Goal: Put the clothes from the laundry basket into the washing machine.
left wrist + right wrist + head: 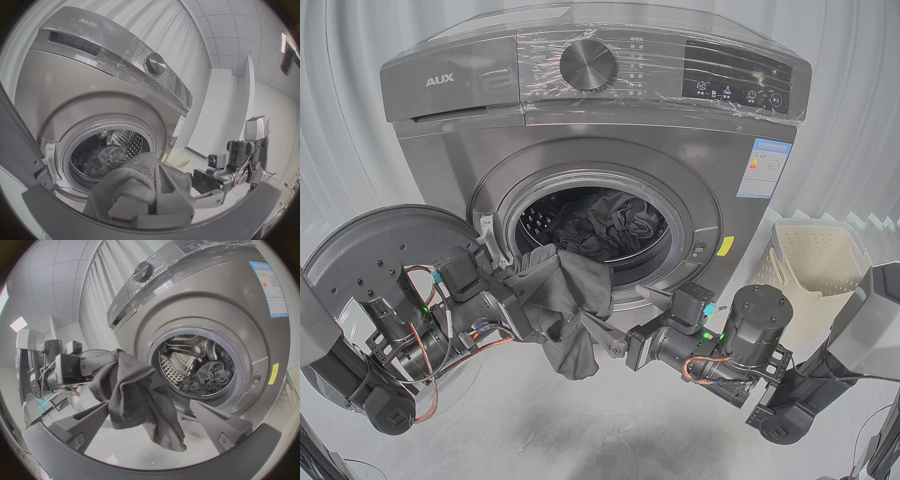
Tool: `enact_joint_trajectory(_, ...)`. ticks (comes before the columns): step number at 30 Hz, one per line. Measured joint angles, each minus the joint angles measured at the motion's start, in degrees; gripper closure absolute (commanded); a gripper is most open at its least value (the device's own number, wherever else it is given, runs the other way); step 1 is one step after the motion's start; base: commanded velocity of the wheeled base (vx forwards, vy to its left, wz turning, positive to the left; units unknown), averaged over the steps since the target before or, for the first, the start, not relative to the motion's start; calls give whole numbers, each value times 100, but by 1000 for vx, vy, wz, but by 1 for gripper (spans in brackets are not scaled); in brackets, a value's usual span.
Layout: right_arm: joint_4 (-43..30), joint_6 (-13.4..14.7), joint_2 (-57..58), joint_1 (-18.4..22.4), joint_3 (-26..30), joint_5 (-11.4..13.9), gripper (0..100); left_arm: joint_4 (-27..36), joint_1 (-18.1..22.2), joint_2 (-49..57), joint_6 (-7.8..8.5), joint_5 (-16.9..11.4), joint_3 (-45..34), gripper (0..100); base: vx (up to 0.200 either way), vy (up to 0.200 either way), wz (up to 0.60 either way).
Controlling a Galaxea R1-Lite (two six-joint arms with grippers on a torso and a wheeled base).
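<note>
On the far left, the round dark-grey machine door is standing swung wide open. Just beside it, the left hand is pinching a dark grey fabric garment by its upper part, fingers pressed together on the cloth. The garment is hanging at the lower lip of the drum opening of the grey front-loading washing machine, with its top reaching the rim and its tail dangling above the pale grey floor. Inside the drum, black crumpled clothes are lying in a heap. To the right of the hanging cloth, the right hand is sitting low before the opening with its fingers spread wide, and one finger is lying against the garment's edge. Farther right, a cream perforated plastic laundry basket is standing on the floor beside the machine.
</note>
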State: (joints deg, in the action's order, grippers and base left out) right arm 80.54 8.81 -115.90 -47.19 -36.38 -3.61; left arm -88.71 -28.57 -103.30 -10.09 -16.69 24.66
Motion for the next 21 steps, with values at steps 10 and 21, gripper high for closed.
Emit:
enact_joint_trajectory(10,59,-45,-179,34,-336,9,100,-2,-23,-2,-6,0,-39,100,0,0,0)
enact_joint_trajectory(21,156,-33,-191,-143,-336,17,100,0,-30,-107,-6,-28,-74,0,0,0,0)
